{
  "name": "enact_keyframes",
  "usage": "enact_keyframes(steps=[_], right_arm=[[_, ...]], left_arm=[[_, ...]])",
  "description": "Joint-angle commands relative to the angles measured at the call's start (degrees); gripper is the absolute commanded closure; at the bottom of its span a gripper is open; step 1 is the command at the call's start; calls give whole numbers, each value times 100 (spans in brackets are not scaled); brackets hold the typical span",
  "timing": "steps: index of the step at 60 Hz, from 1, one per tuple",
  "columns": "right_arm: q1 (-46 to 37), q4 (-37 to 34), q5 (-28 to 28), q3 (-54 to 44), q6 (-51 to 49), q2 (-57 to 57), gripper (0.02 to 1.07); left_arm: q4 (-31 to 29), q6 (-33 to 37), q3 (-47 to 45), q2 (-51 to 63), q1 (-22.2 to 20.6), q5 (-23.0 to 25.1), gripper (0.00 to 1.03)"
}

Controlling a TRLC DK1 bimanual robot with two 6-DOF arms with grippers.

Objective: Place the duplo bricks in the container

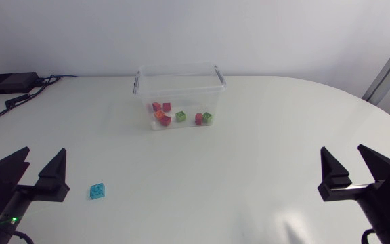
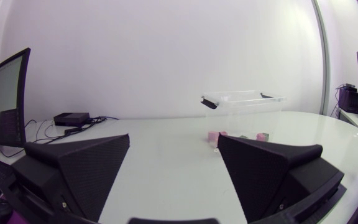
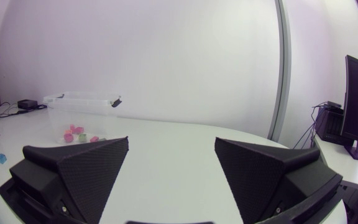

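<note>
- Head view: clear container sits mid-table toward the far edge, with red, orange and green duplo bricks already inside; one blue brick lies loose near the table's near-left corner, just beside the left gripper
- Left gripper and right gripper both have jaws apart and empty
- Left wrist view: container is ahead of the gripper; blue brick not visible
- Right wrist view: gripper is spread, with the container and blue brick far off to the side
- Step, as I judge it: last brick pending; left arm should drop over it, straddle and close
</note>
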Motion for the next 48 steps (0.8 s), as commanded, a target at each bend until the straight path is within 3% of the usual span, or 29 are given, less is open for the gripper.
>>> enact_keyframes(steps=[1,31,45,48], right_arm=[[-54,-63,-30,-165,-60,-27,7],[-54,-63,-30,-165,-69,-27,7],[-54,-63,-30,-165,-60,-27,7],[-54,-63,-30,-165,-69,-27,7]], left_arm=[[-17,-65,-80,-65,16,-15,4],[-87,-127,-71,-30,148,-24,4],[-131,-320,17,32,772,-24,4],[-632,-320,395,181,851,-50,4]])
